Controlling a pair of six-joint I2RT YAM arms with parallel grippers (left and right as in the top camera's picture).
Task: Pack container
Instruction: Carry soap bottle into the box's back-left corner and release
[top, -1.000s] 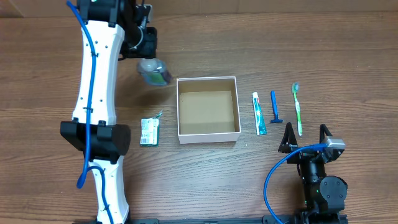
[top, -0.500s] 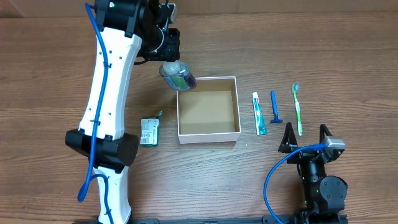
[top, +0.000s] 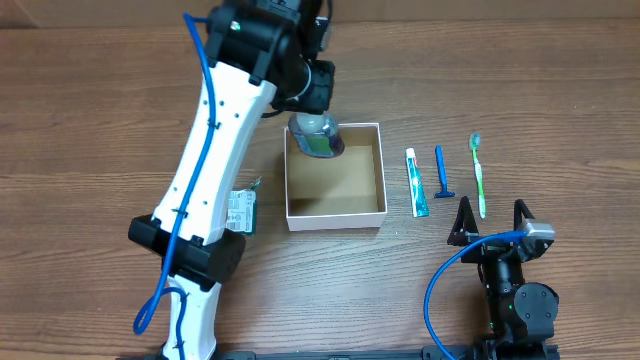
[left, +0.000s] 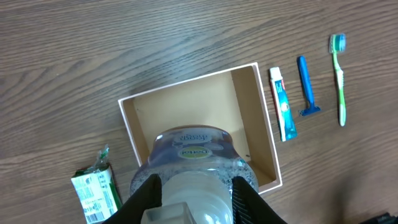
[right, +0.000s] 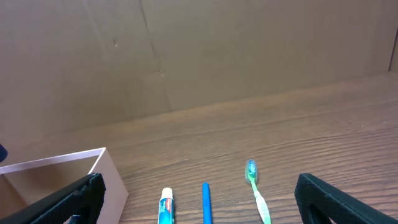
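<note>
The container (top: 345, 190), a shallow square box with white walls and a brown floor, sits mid-table; its floor (left: 199, 106) shows bare in the left wrist view. My left gripper (left: 196, 199) is shut on the white cap of a clear bottle (left: 193, 152) of blue-green liquid. In the overhead view this bottle (top: 318, 138) hangs over the container's back left corner. My right gripper (top: 491, 215) stands open and empty near the front right, with the container's wall (right: 74, 168) at its left.
A toothpaste tube (top: 417, 183), a blue razor (top: 441, 172) and a green toothbrush (top: 478, 176) lie in a row right of the container. A green packet (top: 240, 212) lies left of it, partly under the left arm.
The left arm has carried the bottle rightwards, from above the table left of the container to above its back left corner. The right arm has not moved.
</note>
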